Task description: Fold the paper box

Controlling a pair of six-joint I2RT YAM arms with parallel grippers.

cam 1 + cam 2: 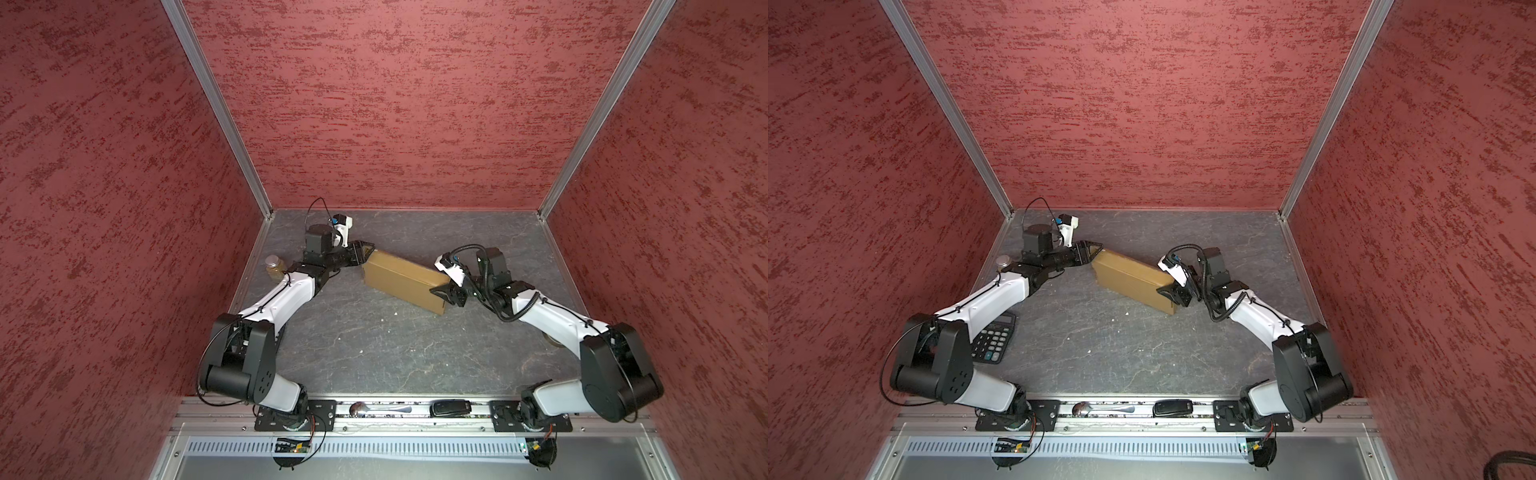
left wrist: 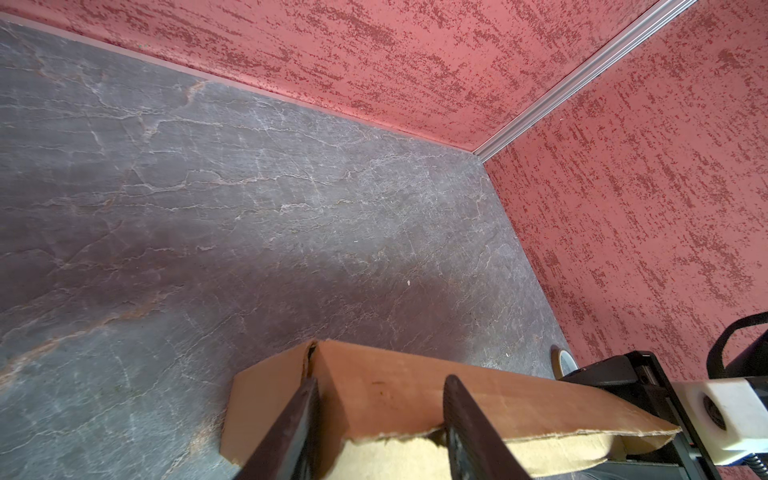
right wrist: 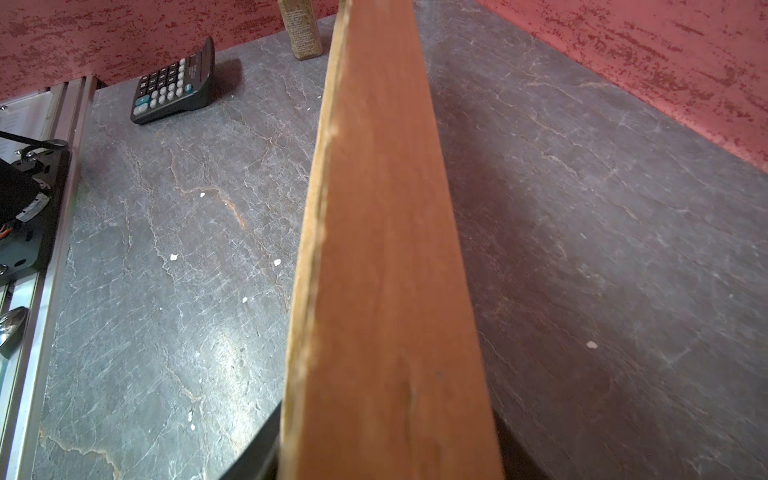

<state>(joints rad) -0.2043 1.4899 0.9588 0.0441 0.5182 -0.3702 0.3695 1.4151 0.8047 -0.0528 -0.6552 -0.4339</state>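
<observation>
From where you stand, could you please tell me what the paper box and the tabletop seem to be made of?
The paper box looks like plain tan cardboard, matte and unprinted; its ragged, fibrous pale edge in the left wrist view suggests this. The tabletop looks like dark grey slate, or a laminate printed to resemble it: pale veins, a faint sheen; I cannot tell which.

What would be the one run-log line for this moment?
paper box: looks folded shut, slanted over table | left gripper: clamps its far end | right gripper: clamps its near end | off table: cannot tell
</observation>
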